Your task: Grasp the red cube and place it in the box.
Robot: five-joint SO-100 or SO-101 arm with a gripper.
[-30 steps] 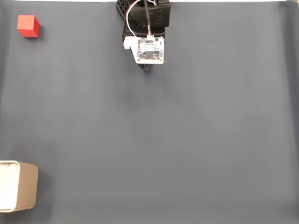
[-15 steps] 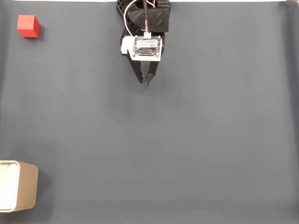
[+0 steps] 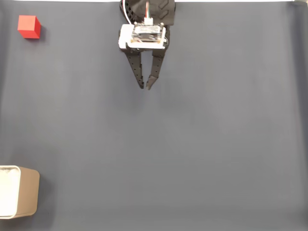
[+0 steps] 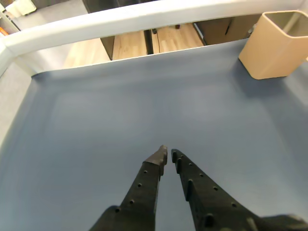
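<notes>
The red cube [image 3: 29, 26] rests on the dark grey mat at the top left of the fixed view. The beige box [image 3: 21, 198] stands at the bottom left edge there, partly cut off by the frame, and it is at the upper right in the wrist view [image 4: 276, 44]. My gripper [image 3: 146, 87] hangs from the top centre, far right of the cube and well above the box in the picture. Its black fingers taper to tips that almost touch, with nothing between them. In the wrist view the gripper [image 4: 168, 152] points over bare mat.
A grey mat [image 3: 202, 144] covers the whole work surface. In the wrist view a white rail [image 4: 120, 21] borders the mat's far edge, with wooden floor beyond it.
The wrist has tilted up over the last second, so the fingers now stretch further out below the white board. The cube and box have not moved.
</notes>
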